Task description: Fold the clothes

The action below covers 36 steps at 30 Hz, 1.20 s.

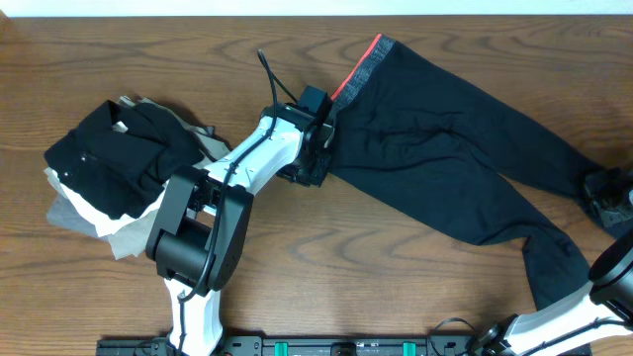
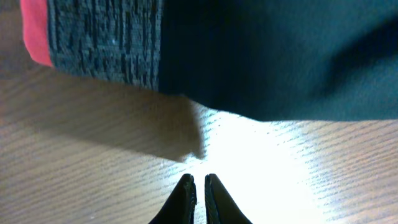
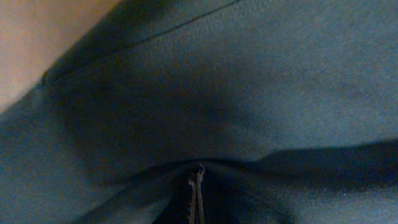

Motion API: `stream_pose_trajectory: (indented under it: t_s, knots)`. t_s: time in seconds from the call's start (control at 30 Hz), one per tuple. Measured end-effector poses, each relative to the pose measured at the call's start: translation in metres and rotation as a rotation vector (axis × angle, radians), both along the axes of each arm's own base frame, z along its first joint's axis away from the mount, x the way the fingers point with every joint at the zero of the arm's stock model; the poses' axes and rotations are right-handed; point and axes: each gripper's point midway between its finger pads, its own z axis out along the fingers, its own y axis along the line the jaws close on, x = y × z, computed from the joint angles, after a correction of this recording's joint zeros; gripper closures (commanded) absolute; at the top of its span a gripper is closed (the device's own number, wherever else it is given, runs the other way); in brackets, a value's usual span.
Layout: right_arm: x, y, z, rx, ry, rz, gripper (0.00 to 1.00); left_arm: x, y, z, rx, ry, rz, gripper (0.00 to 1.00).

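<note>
Wooden tabletop [image 1: 396, 287] seen from above, with dark leggings [image 1: 445, 148] spread from top centre to the right edge. Their red and grey waistband [image 1: 358, 67] faces the upper left. Left claw [image 2: 199, 178] sits by the waistband's lower corner, tips together over bare wood just beside the fabric edge, holding nothing. Right claw [image 3: 196, 179] is at a leg end on the far right, tips clamped on a fold of leggings. A heap [image 1: 109, 168] of garments lies at left.

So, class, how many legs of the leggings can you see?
2. The upper leg ends in the right gripper; the lower leg bends down toward the right arm.
</note>
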Motion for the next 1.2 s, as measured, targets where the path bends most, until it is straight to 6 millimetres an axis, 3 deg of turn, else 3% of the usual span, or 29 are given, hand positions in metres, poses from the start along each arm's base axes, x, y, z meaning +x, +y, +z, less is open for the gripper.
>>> stream_pose_trajectory:
  t_s: [0.13,0.3,0.43,0.53,0.63,0.7,0.83,0.93,1.0,1.2]
  knots:
    - [0.011,-0.016,0.003,-0.059,-0.056,0.001,0.99,-0.001,0.002,0.000,0.012,0.001,0.001,0.90]
    - [0.041,-0.042,0.006,-0.167,-0.176,0.010,0.99,0.001,0.004,0.002,0.019,-0.011,0.003,0.83]
    - [0.058,-0.045,0.002,-0.173,-0.238,0.034,0.98,0.004,0.003,0.014,0.006,-0.041,0.003,0.74]
    - [0.066,-0.040,0.004,-0.152,-0.281,0.062,0.90,0.016,-0.003,0.030,-0.028,-0.110,0.004,0.69]
    - [0.075,-0.031,0.012,-0.116,-0.339,0.122,0.72,0.034,-0.012,0.047,-0.074,-0.204,0.005,0.64]
    - [0.079,-0.027,0.024,-0.099,-0.381,0.157,0.65,0.046,-0.018,0.053,-0.101,-0.257,0.006,0.64]
    - [0.082,-0.025,0.076,-0.114,-0.494,0.203,0.67,0.063,-0.026,0.058,-0.136,-0.325,0.007,0.64]
    - [0.079,-0.020,0.108,-0.126,-0.539,0.218,0.70,0.070,-0.030,0.051,-0.143,-0.338,0.010,0.75]
    - [0.078,-0.013,0.118,-0.113,-0.550,0.227,0.70,0.070,-0.030,0.038,-0.132,-0.321,0.002,0.81]
    - [0.072,0.003,0.106,-0.033,-0.513,0.218,0.69,0.066,-0.022,-0.002,-0.064,-0.255,-0.007,0.94]
